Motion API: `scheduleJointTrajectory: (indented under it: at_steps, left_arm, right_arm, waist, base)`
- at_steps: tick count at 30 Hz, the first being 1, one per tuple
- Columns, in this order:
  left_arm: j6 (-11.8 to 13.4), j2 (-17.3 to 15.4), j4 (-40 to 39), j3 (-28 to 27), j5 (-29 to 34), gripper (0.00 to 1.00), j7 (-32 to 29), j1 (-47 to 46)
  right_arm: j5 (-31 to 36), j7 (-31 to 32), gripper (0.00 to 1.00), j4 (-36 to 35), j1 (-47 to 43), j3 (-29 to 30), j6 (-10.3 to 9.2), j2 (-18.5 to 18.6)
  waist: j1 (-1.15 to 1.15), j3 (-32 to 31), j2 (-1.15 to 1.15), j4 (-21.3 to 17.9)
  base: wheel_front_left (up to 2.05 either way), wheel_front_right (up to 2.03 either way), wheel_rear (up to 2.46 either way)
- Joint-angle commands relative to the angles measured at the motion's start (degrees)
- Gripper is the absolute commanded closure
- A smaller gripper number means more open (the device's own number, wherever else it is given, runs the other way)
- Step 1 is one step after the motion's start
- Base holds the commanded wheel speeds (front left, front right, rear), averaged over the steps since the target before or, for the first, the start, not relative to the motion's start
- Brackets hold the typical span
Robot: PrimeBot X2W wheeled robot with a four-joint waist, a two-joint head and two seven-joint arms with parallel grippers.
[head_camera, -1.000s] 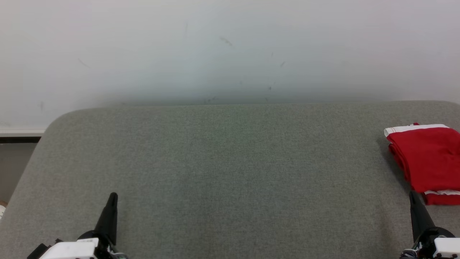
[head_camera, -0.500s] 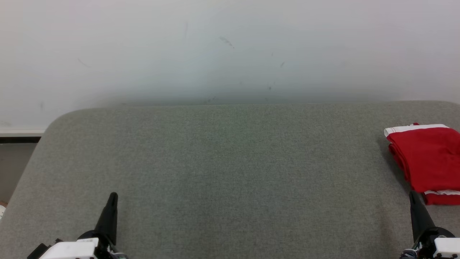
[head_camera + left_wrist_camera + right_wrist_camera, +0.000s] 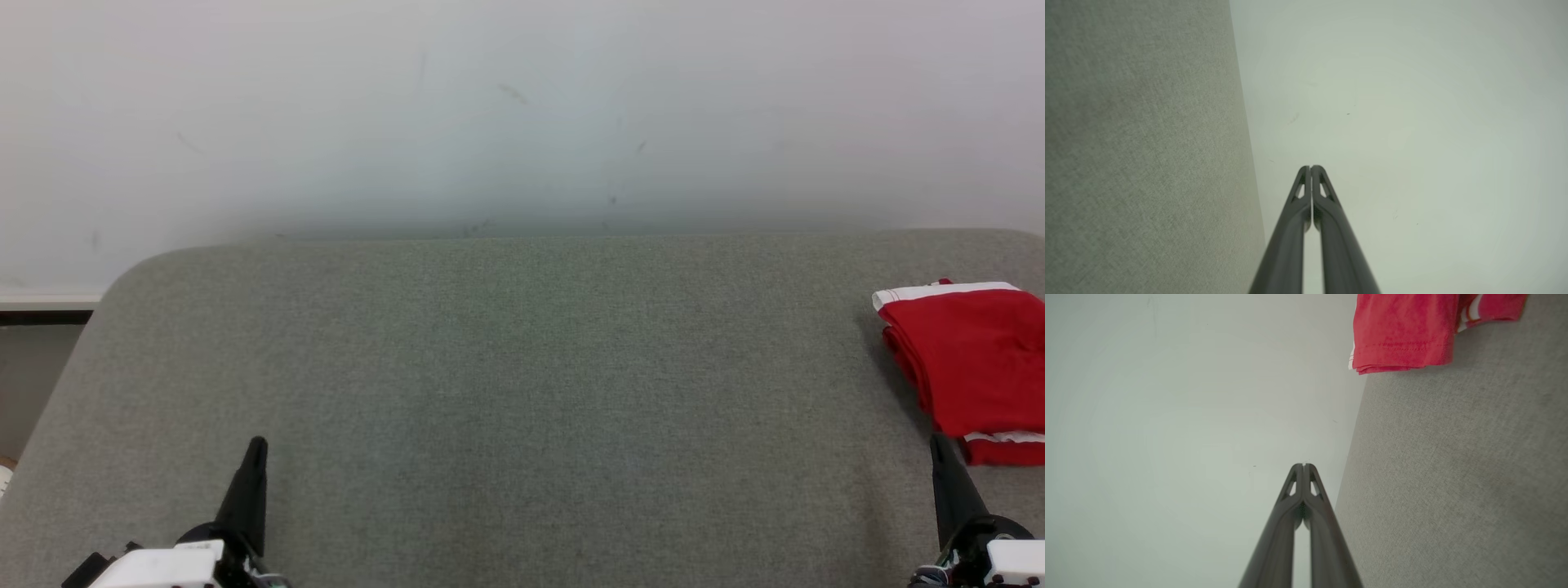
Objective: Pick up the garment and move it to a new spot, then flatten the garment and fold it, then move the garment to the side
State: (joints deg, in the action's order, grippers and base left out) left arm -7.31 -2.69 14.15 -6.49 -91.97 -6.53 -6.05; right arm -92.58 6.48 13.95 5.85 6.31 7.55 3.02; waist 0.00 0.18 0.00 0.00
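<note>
**A:** What covers the table (image 3: 522, 367)?

**B:** Grey-green cloth, something like felt. It is matt, with a fine, rough weave that shows close up.

**A:** And the garment (image 3: 971, 359)?

**B:** Soft red cloth, matt and slightly fuzzy, with a stitched hem and white cloth trim.

**A:** The left gripper (image 3: 256, 447) and right gripper (image 3: 937, 443)?

**B:** The dark fingers (image 3: 1290, 232) are smooth and matt, plastic by the look. The housings (image 3: 163, 566) behind them are white, smooth plastic with a faint sheen.

**A:** The wall (image 3: 522, 122)?

**B:** Pale, smooth, matt paint, lightly scuffed.

No text, label or number can be read anywhere.
</note>
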Motion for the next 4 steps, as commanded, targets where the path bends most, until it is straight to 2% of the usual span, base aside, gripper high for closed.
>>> scheduleJointTrajectory:
  at_steps: [1, 4]
  left_arm:
    - [-0.3, -0.4, -0.1, -0.1, -0.8, 1.0, -0.2, -0.4]
    - [-0.3, -0.4, -0.1, -0.1, -0.8, 1.0, -0.2, -0.4]
  right_arm:
    - [0.1, 0.1, 1.0, 0.2, 0.6, 0.3, -0.12, 0.0]
    - [0.1, 0.1, 1.0, 0.2, 0.6, 0.3, -0.12, 0.0]
  waist:
    - [0.0, 0.0, 0.0, 0.0]
    - [0.0, 0.0, 0.0, 0.0]
  base:
    - [0.0, 0.0, 0.0]
    - [0.0, 0.0, 0.0]
